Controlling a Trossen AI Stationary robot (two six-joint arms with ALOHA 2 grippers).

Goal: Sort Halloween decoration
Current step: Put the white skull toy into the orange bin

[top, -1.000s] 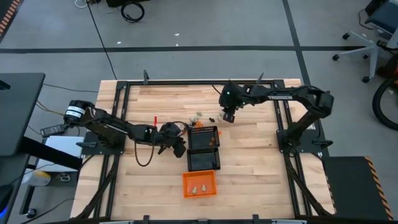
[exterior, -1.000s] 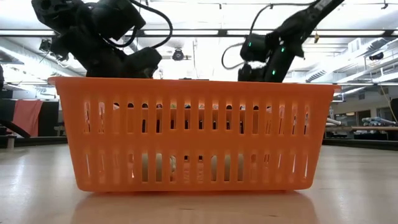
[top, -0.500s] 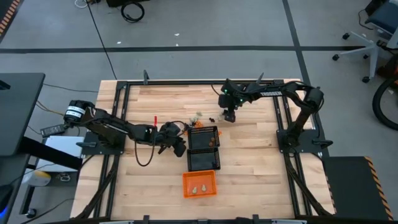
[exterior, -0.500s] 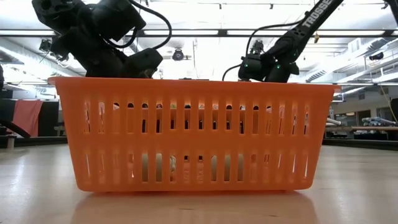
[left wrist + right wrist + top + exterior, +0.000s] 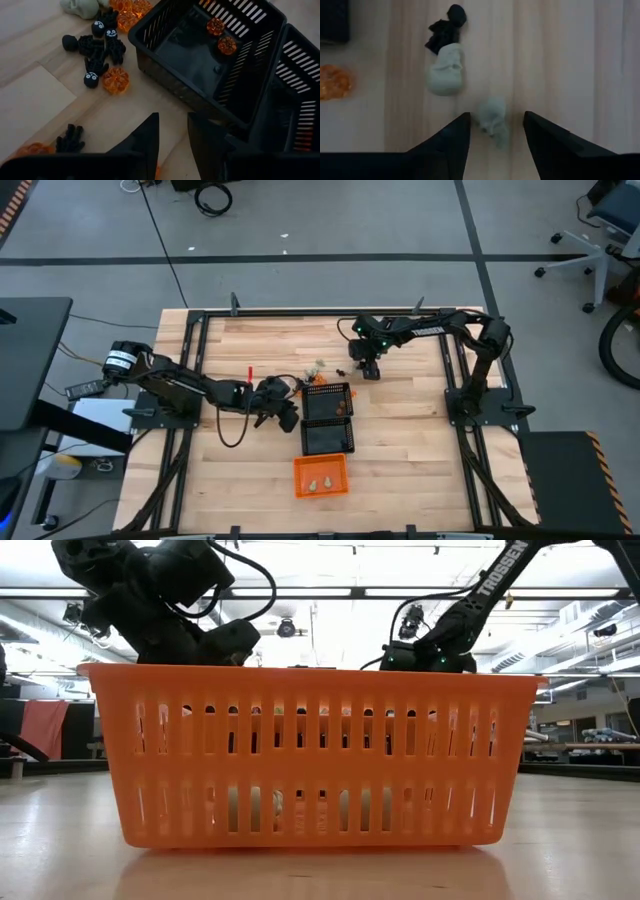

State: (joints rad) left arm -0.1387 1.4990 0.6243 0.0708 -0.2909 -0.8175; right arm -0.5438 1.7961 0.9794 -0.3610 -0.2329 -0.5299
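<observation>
Tabletop (image 5: 400,420): wood slab in a black frame, grey floor around, office chair far right.
High view: right gripper (image 5: 368,369) low over the loose trinkets (image 5: 322,368) at the far end of the two black mesh baskets (image 5: 327,418); left gripper (image 5: 287,415) parked just left of those baskets; orange basket (image 5: 321,475) nearest, two pale pieces inside.
Low view: orange basket wall (image 5: 310,755) fills the frame, both arms only poke above its rim; nothing useful on the fingers.
Left wrist view: left fingers (image 5: 147,137) spread, nothing between them; black spiders (image 5: 100,47) and orange pumpkins (image 5: 116,80) on bare wood beside the basket; two pumpkins already in the black basket (image 5: 215,55).
Right wrist view: right fingers (image 5: 452,145) open and empty; cream skull (image 5: 491,120) sits in the gap just ahead of the tips; second, larger skull (image 5: 445,72) further ahead, touching a black spider (image 5: 447,27).
Key relation: small skull is centred between the right fingers, long axis running slightly skewed to the approach line; right arm is clearly the closer one. My read: drop straight and close.
</observation>
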